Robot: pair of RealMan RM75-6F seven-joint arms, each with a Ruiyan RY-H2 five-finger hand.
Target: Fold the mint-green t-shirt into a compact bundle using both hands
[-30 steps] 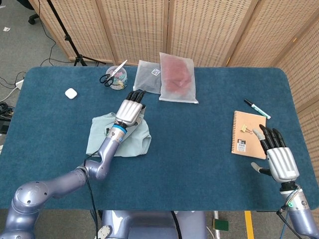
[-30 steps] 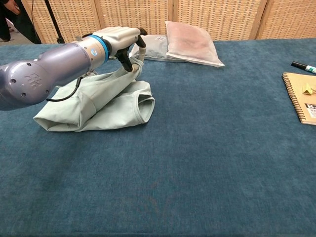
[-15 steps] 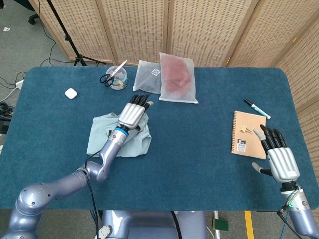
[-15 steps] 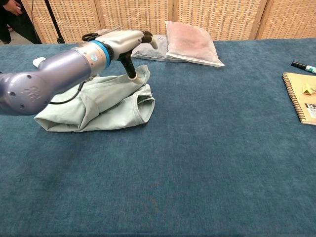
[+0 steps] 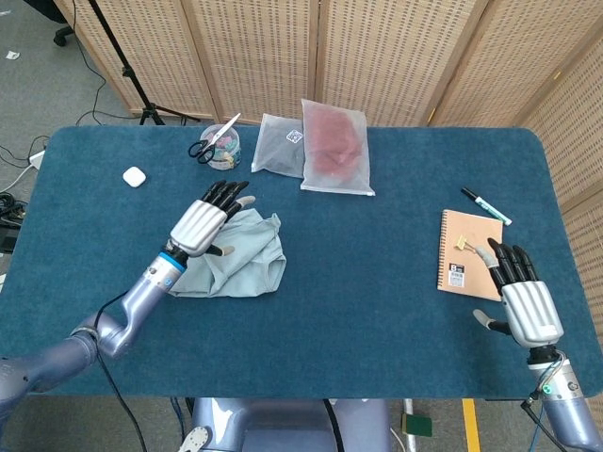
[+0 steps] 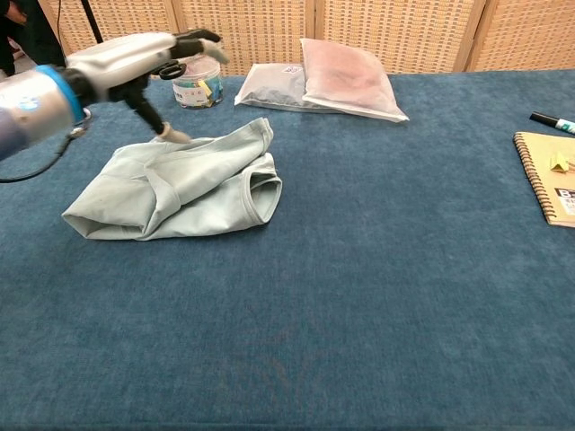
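Blue table [image 5: 377, 273], folded t-shirt [image 5: 237, 264] mid-left, left robot hand [image 5: 203, 224] spread above it, right robot hand [image 5: 525, 303] spread, empty, near edge.

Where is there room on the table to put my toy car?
Big bare patch: between the t-shirt and the notebook, down to the near edge. Crowded: the far edge, with the scissors tub and two bags, and near the left robot hand.

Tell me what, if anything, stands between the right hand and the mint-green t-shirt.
The notebook does. Only bare table lies between the notebook and the t-shirt; the notebook sits just left of the hand, on that line.
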